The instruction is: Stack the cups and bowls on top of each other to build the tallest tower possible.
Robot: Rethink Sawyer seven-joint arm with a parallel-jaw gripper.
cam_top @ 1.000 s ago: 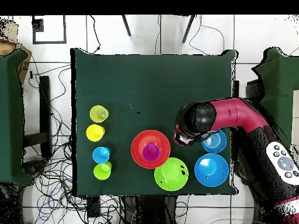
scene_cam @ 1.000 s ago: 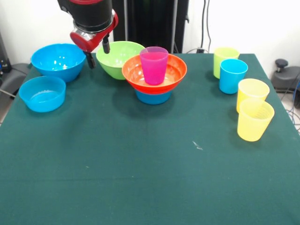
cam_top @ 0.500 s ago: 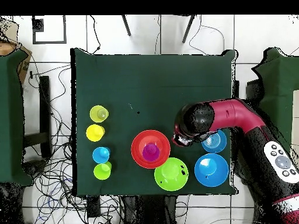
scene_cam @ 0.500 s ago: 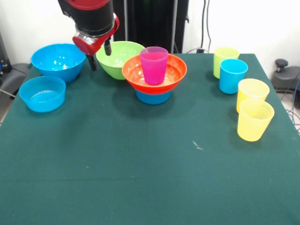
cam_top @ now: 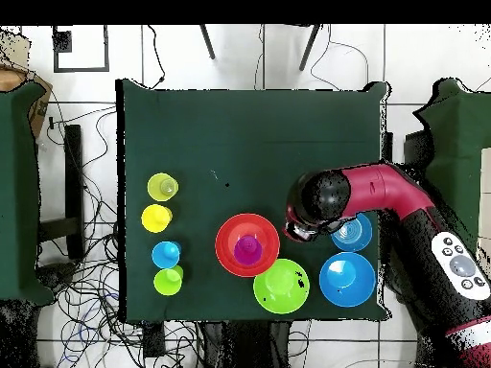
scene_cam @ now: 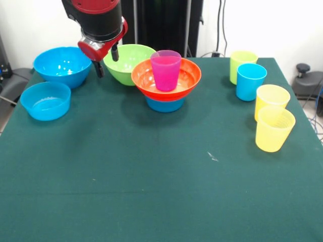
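The tower stands at the table's middle back: a small blue bowl [scene_cam: 165, 105] carries the orange bowl [scene_cam: 146, 76], and the purple cup [scene_cam: 166, 70] stands upright inside that. My gripper [scene_cam: 107, 61] hangs open and holds nothing, well above the table between the orange bowl and another small blue bowl. That small blue bowl [scene_cam: 45, 101] sits at the left, just in front of the large blue bowl. On the right stand a lime green cup [scene_cam: 241, 63], a blue cup [scene_cam: 250, 81] and two yellow cups [scene_cam: 271, 100] [scene_cam: 274, 130]. From overhead my wrist [cam_top: 316, 203] partly covers a small blue bowl [cam_top: 360, 233].
The green cloth table [scene_cam: 151, 191] has a wide bare stretch in front of the tower. Chairs, cables and other tables surround it on the floor. The table's back edge runs just behind the bowls.
The gripper has shifted only slightly in front of the gap between the large blue bowl and the green bowl. Its fingers stay open. No cup or bowl has moved.
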